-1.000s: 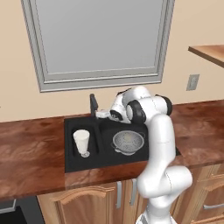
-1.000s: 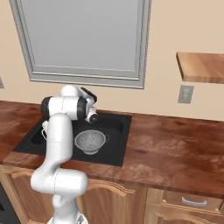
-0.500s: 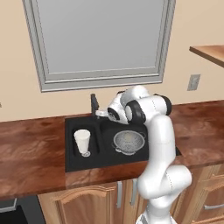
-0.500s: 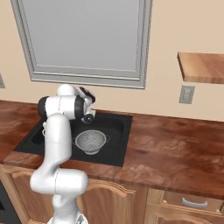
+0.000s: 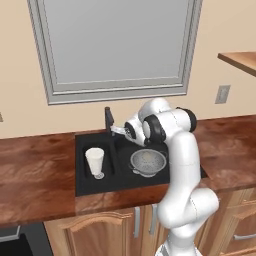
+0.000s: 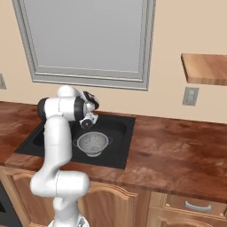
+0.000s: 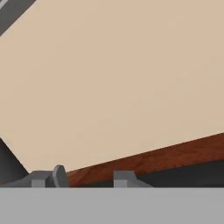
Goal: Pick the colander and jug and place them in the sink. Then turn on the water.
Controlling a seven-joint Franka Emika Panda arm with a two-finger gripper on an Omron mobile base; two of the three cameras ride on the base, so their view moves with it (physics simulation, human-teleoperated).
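Gripper at faucet, jaw state indeterminate.
Colander and jug sit in sink; rigid faucet lever needs a firm push.

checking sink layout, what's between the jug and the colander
In the left base view, only the black divider ridge of the sink separates the jug from the colander.

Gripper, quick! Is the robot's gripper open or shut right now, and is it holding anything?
Gripper: right by the faucet behind the sink; whether it is open, shut or gripping cannot be told.
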